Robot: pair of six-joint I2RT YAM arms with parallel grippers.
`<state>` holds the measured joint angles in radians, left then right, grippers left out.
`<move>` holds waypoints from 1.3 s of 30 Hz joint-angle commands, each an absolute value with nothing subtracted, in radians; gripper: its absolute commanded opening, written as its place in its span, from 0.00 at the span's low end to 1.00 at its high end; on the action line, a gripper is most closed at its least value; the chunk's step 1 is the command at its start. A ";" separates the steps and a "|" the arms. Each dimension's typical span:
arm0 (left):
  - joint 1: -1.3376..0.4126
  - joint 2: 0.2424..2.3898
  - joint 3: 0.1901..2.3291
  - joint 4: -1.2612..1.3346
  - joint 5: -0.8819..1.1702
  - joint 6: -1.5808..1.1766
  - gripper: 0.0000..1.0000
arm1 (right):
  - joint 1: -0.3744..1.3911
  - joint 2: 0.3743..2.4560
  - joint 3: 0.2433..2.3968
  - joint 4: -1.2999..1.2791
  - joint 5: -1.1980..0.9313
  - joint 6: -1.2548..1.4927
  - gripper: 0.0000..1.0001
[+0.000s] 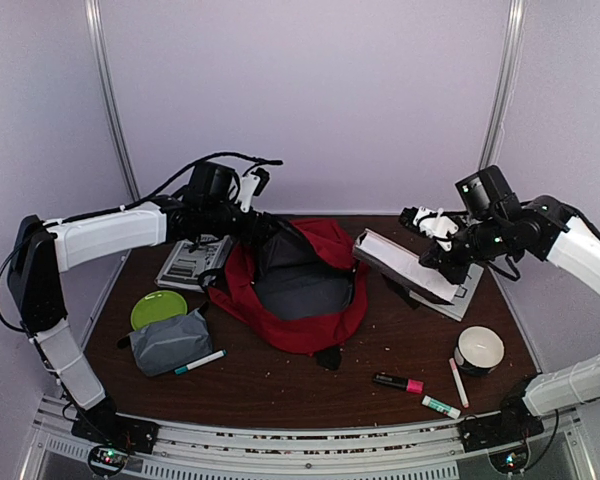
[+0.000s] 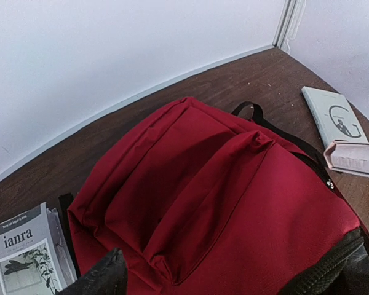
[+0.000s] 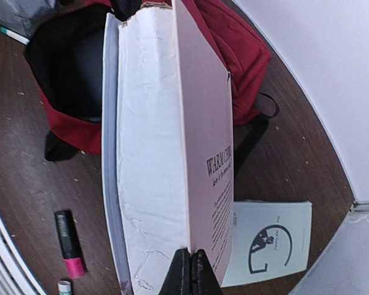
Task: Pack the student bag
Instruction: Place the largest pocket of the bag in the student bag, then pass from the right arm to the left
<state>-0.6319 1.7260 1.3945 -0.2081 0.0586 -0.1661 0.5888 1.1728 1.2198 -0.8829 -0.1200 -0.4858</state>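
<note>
The student bag [image 1: 310, 330] lies open on the table [image 1: 400, 350]; just right of it my right hand [image 3: 191, 258] is clamped tight on a thick pink book [image 3: 166, 153], and my left hand [image 2: 227, 279] stands wide open over the bag, holding nothing

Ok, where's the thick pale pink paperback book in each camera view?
Top external: pink book right of centre, beside the large red fabric backpack.
Left wrist: book corner at the right edge.
Right wrist: book fills the centre, pinched by the right claw.
Shared landmark: the backpack, in all three.
</note>
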 commanded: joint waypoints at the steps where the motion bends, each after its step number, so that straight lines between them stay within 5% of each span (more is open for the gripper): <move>1: -0.634 1.648 1.343 -0.178 0.069 -0.179 0.77 | 0.556 1.190 1.301 -0.869 -0.429 -0.417 0.00; 14: -0.655 1.392 1.093 0.247 0.276 -0.366 0.98 | 0.414 1.361 1.566 -0.625 -0.933 -0.078 0.00; 29: -0.711 1.590 1.097 0.886 0.544 -0.671 0.98 | 0.373 1.431 1.599 -0.181 -1.182 0.352 0.00; 39: -0.721 1.720 1.175 1.091 0.691 -0.881 0.94 | 0.366 1.437 1.509 0.127 -1.247 0.609 0.00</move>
<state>-0.7155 1.6901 1.1168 0.9096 0.6090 -0.7670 0.3740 1.4425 1.5372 -0.0269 -1.2098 0.5045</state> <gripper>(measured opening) 0.956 0.013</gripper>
